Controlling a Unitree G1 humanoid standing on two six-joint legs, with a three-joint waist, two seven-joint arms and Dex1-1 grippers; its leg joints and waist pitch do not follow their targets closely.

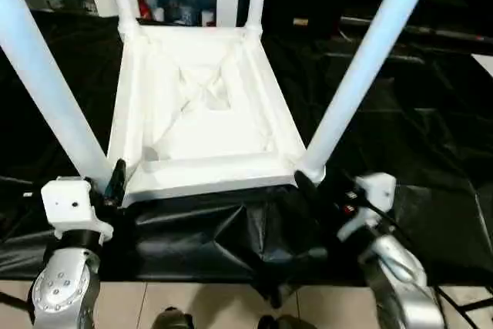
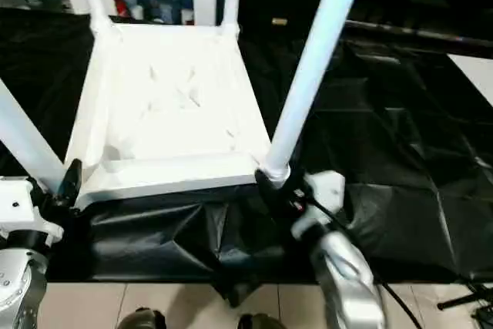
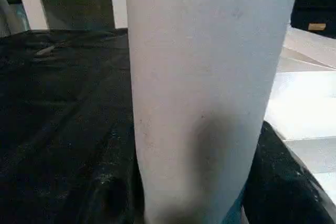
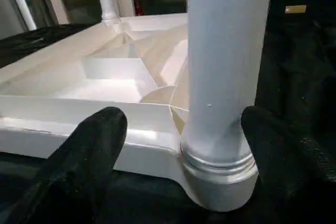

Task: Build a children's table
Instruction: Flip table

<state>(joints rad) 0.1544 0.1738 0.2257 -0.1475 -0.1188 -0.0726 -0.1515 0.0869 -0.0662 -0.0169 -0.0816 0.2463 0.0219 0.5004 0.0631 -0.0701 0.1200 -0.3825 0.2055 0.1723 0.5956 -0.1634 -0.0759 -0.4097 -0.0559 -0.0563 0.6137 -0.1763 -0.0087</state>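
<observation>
The right gripper [image 4: 178, 145], fingers spread wide and gripping nothing, straddles the base of the near-right white tapered tube leg [image 1: 362, 75], which stands upright in the upturned white plastic tabletop's [image 1: 202, 105] corner socket; I cannot tell the left gripper's exact opening.

My forearms: silver, rounded metal shells, left forearm [image 1: 65, 287] with small dark screw holes. White boxy wrist housing [image 1: 71, 204] on each, one dark dot on left. Fingers [image 4: 84, 153] black, matte, blunt-tipped. Black cable [image 1: 385, 217] along right wrist; red spot there.

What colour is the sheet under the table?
Black sheet, seen best in the left eye view.
</observation>
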